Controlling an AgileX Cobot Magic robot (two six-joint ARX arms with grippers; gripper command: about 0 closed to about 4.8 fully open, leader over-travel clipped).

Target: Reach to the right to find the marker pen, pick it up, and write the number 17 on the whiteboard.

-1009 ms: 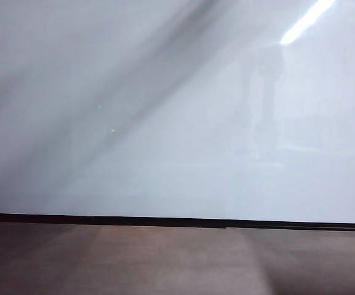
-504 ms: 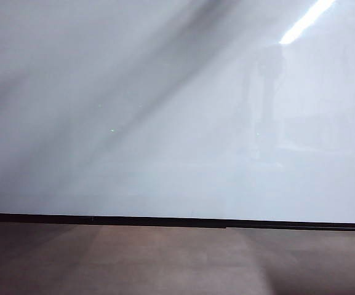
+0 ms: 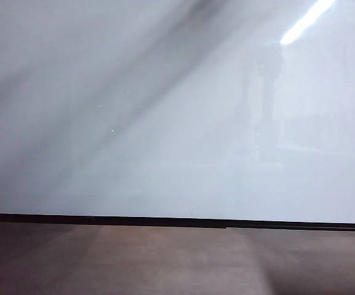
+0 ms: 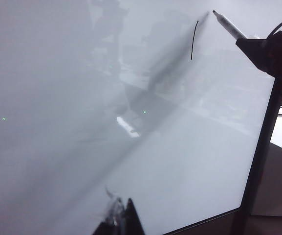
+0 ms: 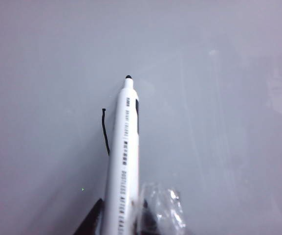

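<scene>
Right gripper (image 5: 119, 215) pinches white, black-tipped marker pen (image 5: 123, 161).

A test room or lab is suggested by a large glossy whiteboard (image 3: 177, 123), edged by a black strip (image 3: 177, 220), above a bare brown-grey surface (image 3: 165, 261), with a ceiling strip light reflected (image 3: 306, 21).

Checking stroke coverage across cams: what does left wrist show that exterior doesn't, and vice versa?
Left wrist only: one thin black vertical stroke, the white marker pen held in the right gripper, tip just off the stroke, the board's dark side edge, and the left gripper low in frame, fingers holding nothing.

Exterior only: a wide stretch of the brown-grey matte surface below the board; no stroke, pen or arm appears.

Both: the large glossy white whiteboard with faint reflections.
</scene>
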